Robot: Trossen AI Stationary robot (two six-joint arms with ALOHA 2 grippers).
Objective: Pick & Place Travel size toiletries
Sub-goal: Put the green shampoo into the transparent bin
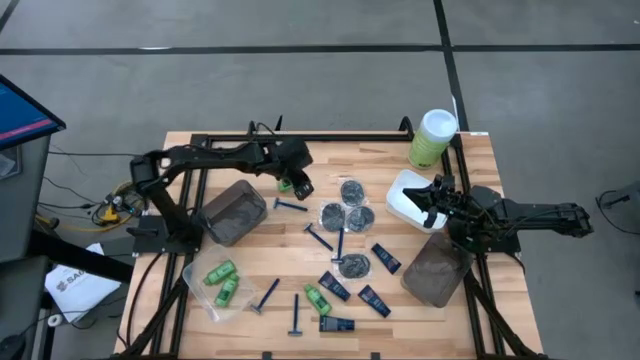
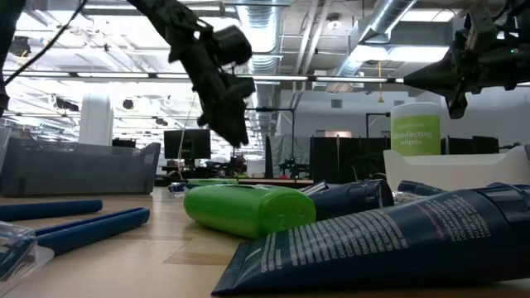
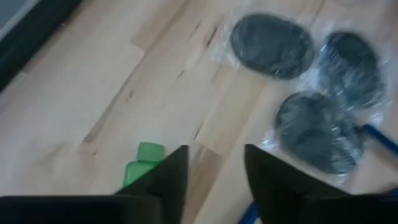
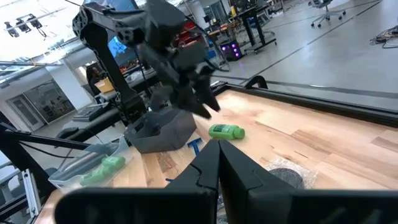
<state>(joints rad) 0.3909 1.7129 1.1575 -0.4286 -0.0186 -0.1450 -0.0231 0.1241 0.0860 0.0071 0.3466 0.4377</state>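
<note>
Lying loose on the wooden surface (image 1: 480, 160), a green bottle (image 1: 286, 184) is seen just beside the left end effector (image 1: 300, 188), near the smoky tub (image 1: 232, 212) at the left. Its fingers (image 3: 168, 180) are seen apart in the left wrist view, with nothing between them; the bottle sits just off to one side, not gripped.

Two green bottles (image 1: 222, 280) are already held in the clear tub (image 1: 200, 296) at the front left, so the job is judged barely begun. Left on the surface are four dark tins (image 1: 352, 190), several blue razors (image 1: 292, 205), another green bottle (image 1: 317, 298) and a cluster of dark-blue tubes (image 1: 374, 300) toward the front. The smoky tub at the right front (image 1: 435, 270) and the white tub (image 1: 400, 205) appear empty of toiletries, as far as can be seen.

The left arm is stretched from the left edge across the back of the surface, wrist bent down over the bottle. The right end effector (image 1: 432, 195) is held closed and raised over the white tub, apparently waiting.
</note>
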